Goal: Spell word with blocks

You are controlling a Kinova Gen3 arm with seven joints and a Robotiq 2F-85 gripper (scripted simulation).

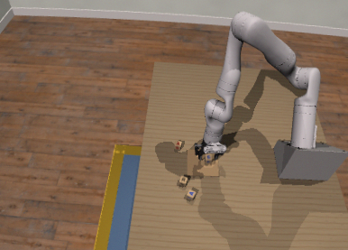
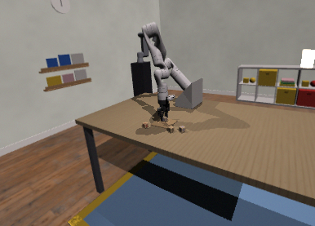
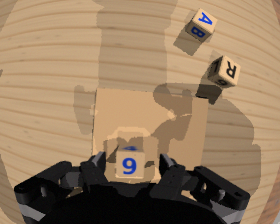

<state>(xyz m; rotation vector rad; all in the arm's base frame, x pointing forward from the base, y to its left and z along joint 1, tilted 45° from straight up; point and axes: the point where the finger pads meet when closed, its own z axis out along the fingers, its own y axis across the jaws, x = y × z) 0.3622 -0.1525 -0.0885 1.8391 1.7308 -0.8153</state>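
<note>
My gripper (image 3: 132, 161) points straight down over the small tan mat (image 3: 146, 128). Its fingers stand open on either side of a block whose top face shows a blue "9" (image 3: 129, 163). That block sits on the mat's near edge, also seen in the top view (image 1: 208, 158). The block with a blue A (image 3: 201, 25) and the block with a black R (image 3: 224, 72) lie off the mat on the table, seen too in the top view as A (image 1: 191, 193) and R (image 1: 183, 180). A block with a red letter (image 1: 179, 145) lies off the mat on the other side.
The robot base (image 1: 308, 160) stands on the table to the right. The table's left edge (image 1: 144, 151) is close to the blocks. A blue and yellow floor mat (image 1: 119, 196) lies below it.
</note>
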